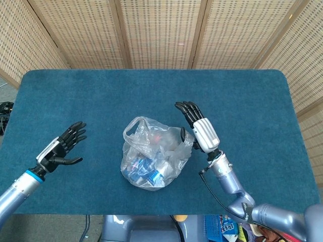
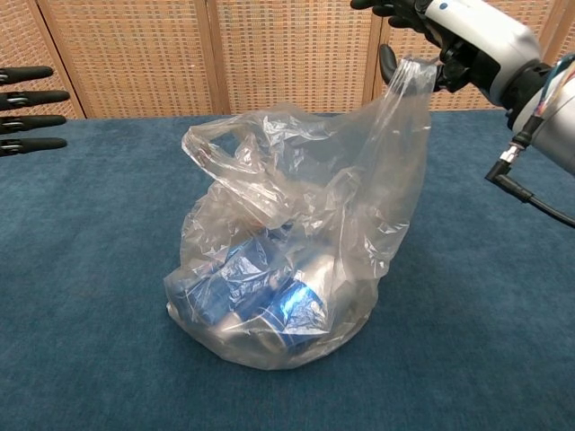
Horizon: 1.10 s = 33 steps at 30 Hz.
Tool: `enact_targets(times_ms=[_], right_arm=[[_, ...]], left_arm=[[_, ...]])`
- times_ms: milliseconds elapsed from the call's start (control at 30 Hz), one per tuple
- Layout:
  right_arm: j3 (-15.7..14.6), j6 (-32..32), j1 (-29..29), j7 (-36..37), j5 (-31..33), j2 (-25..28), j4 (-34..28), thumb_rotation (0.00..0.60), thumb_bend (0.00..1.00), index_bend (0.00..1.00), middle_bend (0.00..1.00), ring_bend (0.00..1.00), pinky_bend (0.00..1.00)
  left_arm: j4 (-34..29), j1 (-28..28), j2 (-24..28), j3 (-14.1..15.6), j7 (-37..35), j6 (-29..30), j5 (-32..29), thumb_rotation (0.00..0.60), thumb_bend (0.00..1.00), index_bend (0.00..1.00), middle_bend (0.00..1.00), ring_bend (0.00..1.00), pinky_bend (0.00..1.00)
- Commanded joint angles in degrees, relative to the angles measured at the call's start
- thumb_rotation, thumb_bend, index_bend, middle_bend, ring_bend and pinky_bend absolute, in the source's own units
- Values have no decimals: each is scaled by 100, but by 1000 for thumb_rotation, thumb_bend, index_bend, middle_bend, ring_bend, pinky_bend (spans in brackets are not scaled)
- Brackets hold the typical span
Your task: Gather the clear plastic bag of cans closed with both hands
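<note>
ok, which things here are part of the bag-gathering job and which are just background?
Job:
- clear plastic bag, one handle held up
- cans inside it
- right hand, holding that handle
- left hand, open, apart from bag

Background:
- blue table
- wicker screen

Bags: one clear plastic bag (image 1: 151, 156) is sitting here.
Cans (image 2: 260, 296): number showing unclear.
Hands: two, left hand (image 1: 63, 147), right hand (image 1: 199, 126).
Tables: one table (image 1: 75, 96).

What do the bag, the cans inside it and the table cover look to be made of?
Bag: thin clear plastic film, glossy and crinkled, contents showing through. Cans: probably metal, blue print with shiny silver glints. Table cover: teal fabric, likely felt or short-pile carpet, matte and finely textured.
</note>
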Motion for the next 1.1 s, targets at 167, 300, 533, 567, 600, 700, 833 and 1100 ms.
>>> enact_targets(times_ms=[167, 300, 533, 567, 600, 700, 833, 1100], right_arm=[[-31, -17, 9, 13, -4, 74, 55, 600, 799, 0, 110, 0, 0], [-24, -31, 13, 78, 31, 101, 90, 600, 800, 0, 110, 0, 0], [-46, -41, 21, 166, 30, 140, 155, 600, 799, 0, 111, 0, 0], [-48, -40, 21, 182, 30, 143, 161, 600, 799, 0, 111, 0, 0], [-52, -43, 24, 197, 29, 147, 168, 600, 799, 0, 110, 0, 0], [-66, -51, 32, 213, 16, 158, 193, 600, 802, 0, 111, 0, 0], [-82, -54, 31, 263, 25, 157, 227, 600, 800, 0, 111, 0, 0], [-129, -41, 17, 323, 17, 164, 303, 600, 801, 0, 112, 0, 0]], left_arm=[[1091, -1067, -1112, 217, -2404, -564, 81, 600, 139, 0, 0, 0, 89], [1249, -1192, -1427, 233, -2722, -652, -101, 600, 137, 0, 0, 0, 114], [1317, -1432, -1653, 207, -2979, -799, -241, 600, 133, 1, 52, 53, 160], [1310, -1454, -1649, 198, -3019, -791, -256, 600, 129, 4, 61, 62, 171], [1302, -1476, -1641, 193, -3040, -791, -271, 600, 116, 9, 73, 74, 187], [1219, -1578, -1577, 175, -3084, -868, -292, 600, 71, 28, 108, 105, 233], [1054, -1845, -1419, 229, -3284, -1227, -270, 600, 17, 35, 135, 139, 280], [703, -2302, -1069, 334, -3514, -1833, -335, 600, 0, 48, 145, 150, 304]])
